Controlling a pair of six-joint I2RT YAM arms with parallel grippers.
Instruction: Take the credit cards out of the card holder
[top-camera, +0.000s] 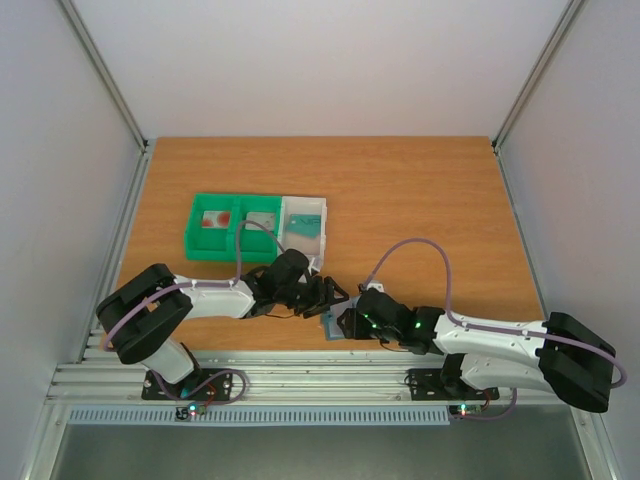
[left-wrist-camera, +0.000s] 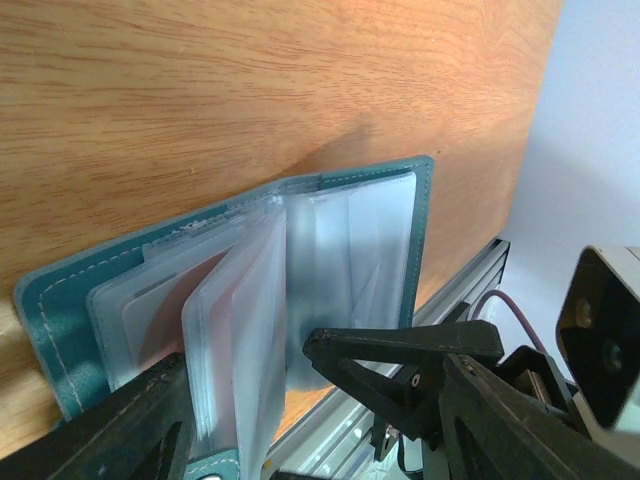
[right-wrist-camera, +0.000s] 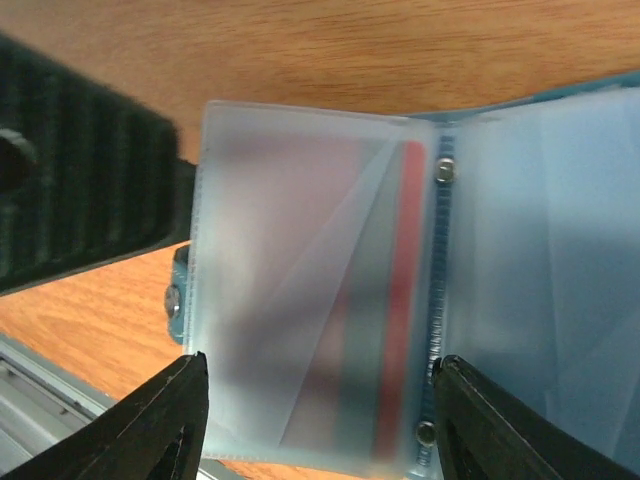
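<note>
– Left gripper (left-wrist-camera: 245, 360): released. Its fingers (left-wrist-camera: 400, 350) are spread to either side of the standing leaves of the small blue-green stitched folding card holder (left-wrist-camera: 40, 320). Contact with the leaves cannot be confirmed.

– And the right gripper (right-wrist-camera: 320, 365)?

– Likewise unclenched. Its jaws stand on either side of one frosted plastic sleeve (right-wrist-camera: 290, 200). I cannot tell whether they touch its edges.

– Where is the holder?

– It lies open on the brown wooden table (top-camera: 420, 190), near the front edge, between the two grippers.

– Which cards are out?

– The overhead view shows three. A pale rectangular card with a red round mark (top-camera: 215, 218) lies in the left compartment of the green plastic tray (top-camera: 195, 242). A greyish second card (top-camera: 262, 220) lies in its right compartment. A teal-marked card (top-camera: 305, 230) lies in the white plastic tray (top-camera: 305, 201) touching the green one. I judge these three as removed.

– What is left?

– At least one. A card with a red stripe (right-wrist-camera: 400, 300) sits inside the sleeve between the right jaws. A reddish-tinted card (left-wrist-camera: 165, 315) also shows through a sleeve in the left wrist view, though I cannot tell whether it is the same card. The other sleeves look empty, but the frosting limits certainty.

– Assessment?

– The task is well under way and not complete. In my judgement, the card in the sleeve is the item in hand.
</note>
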